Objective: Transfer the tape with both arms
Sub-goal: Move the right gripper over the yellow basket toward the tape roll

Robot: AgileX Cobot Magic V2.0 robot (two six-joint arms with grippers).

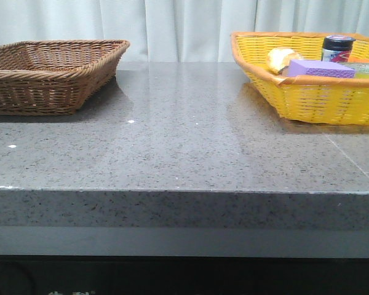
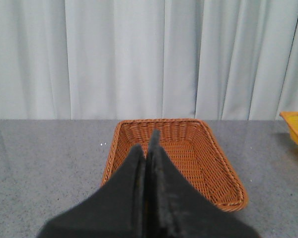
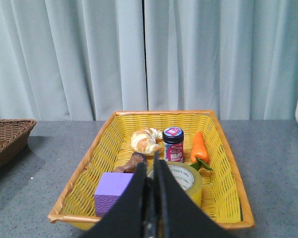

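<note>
The tape (image 3: 187,179), a wide yellow roll with a pale printed core, lies flat in the near part of the yellow basket (image 3: 105,140). My right gripper (image 3: 149,161) is shut and empty. It hangs in front of the basket, and its fingers hide the roll's left side. My left gripper (image 2: 147,144) is shut and empty, held in front of the brown wicker basket (image 2: 216,158). Neither gripper shows in the front view, where only a pale sliver of the tape (image 1: 364,69) shows behind the purple block (image 1: 320,69).
The yellow basket (image 1: 307,98) also holds a purple block (image 3: 113,192), a croissant (image 3: 145,141), a dark-lidded jar (image 3: 173,144), an orange pepper (image 3: 199,147) and a brown item (image 3: 134,161). The brown basket (image 1: 49,77) stands at the far left of the grey stone table (image 1: 184,141).
</note>
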